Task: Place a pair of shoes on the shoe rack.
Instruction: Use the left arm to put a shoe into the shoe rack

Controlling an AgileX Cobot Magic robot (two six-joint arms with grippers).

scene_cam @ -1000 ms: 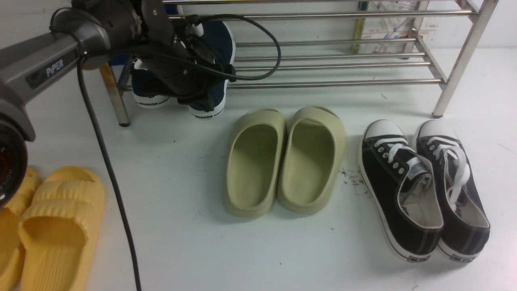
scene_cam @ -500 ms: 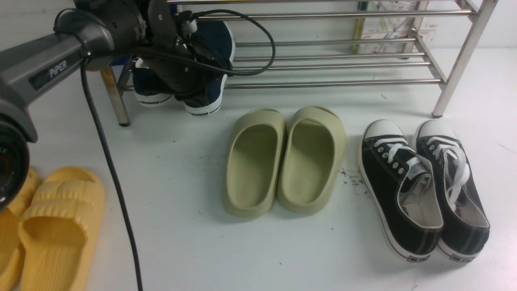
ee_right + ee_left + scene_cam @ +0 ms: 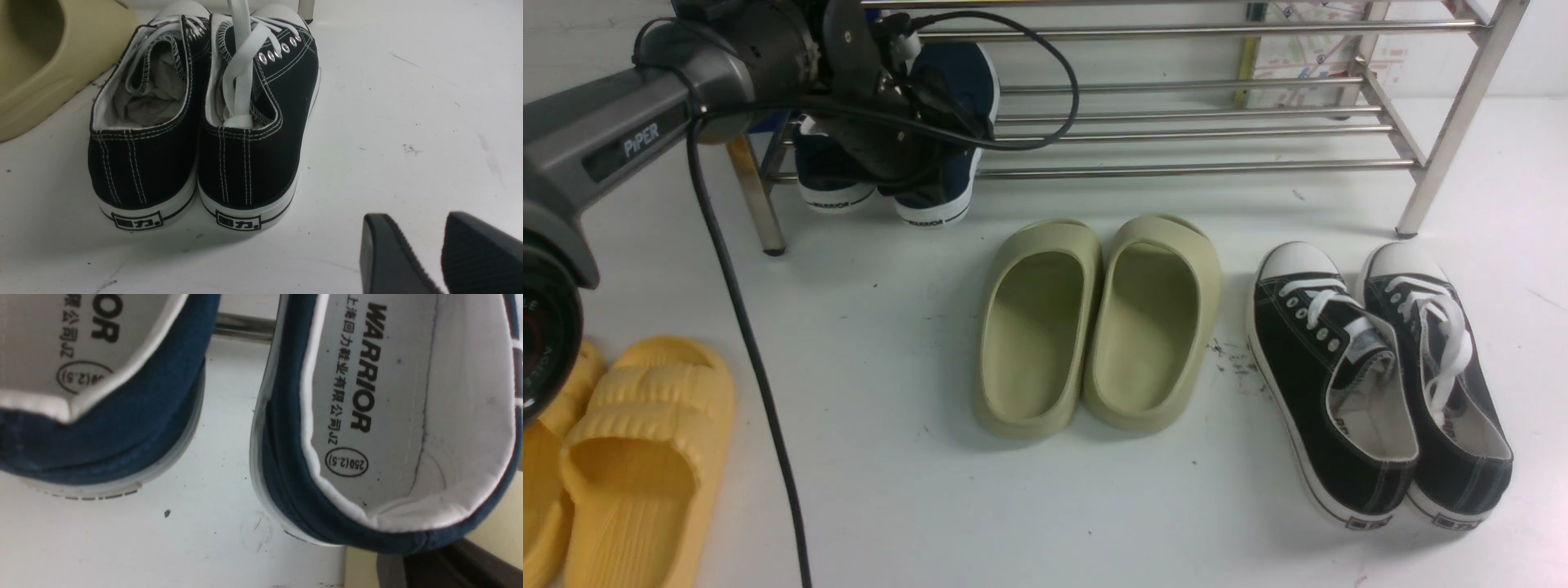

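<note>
over at the rack's left end, the left arm reaches forward with its wrist bent down; the left gripper (image 3: 907, 175) is shut and empty, pushing against the heel of one of the navy slip-on sneakers (image 3: 947, 122); their heels hang over the lowest tier of the steel shoe rack (image 3: 1201, 126); right gripper (image 3: 441, 253) sits low by the black lace-up sneakers (image 3: 196, 122), fingers parted, holding nothing.
</note>
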